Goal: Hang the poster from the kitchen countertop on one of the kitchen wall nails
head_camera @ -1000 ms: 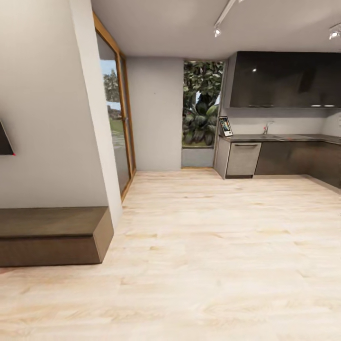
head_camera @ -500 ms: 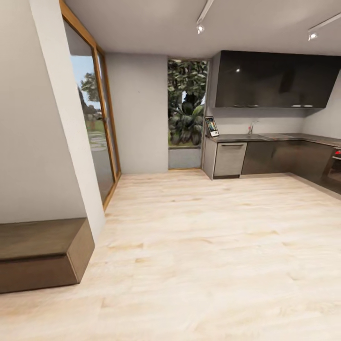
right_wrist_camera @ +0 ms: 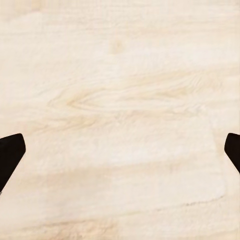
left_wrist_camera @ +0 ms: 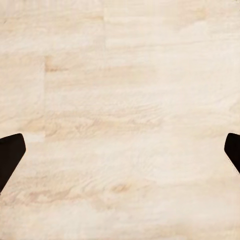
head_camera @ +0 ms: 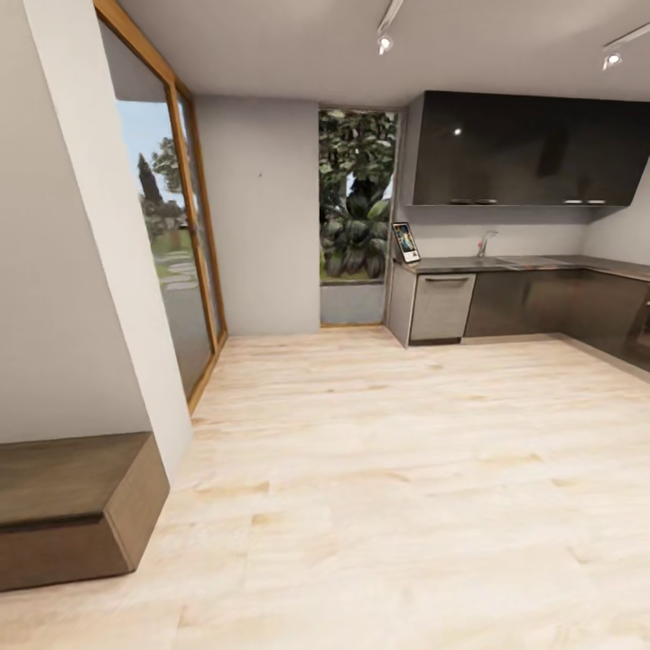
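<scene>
On far countertop, small poster, details indistinct

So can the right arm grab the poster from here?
Probably not. The poster stands far off on the countertop across the floor, and the open right gripper just faces bare floorboards.

One poster at centre right of the frame, on one countertop with one tap. Two ceiling spotlights along the top. One dark speck on the far wall, possibly a nail. One wooden bench, lower left.
</scene>
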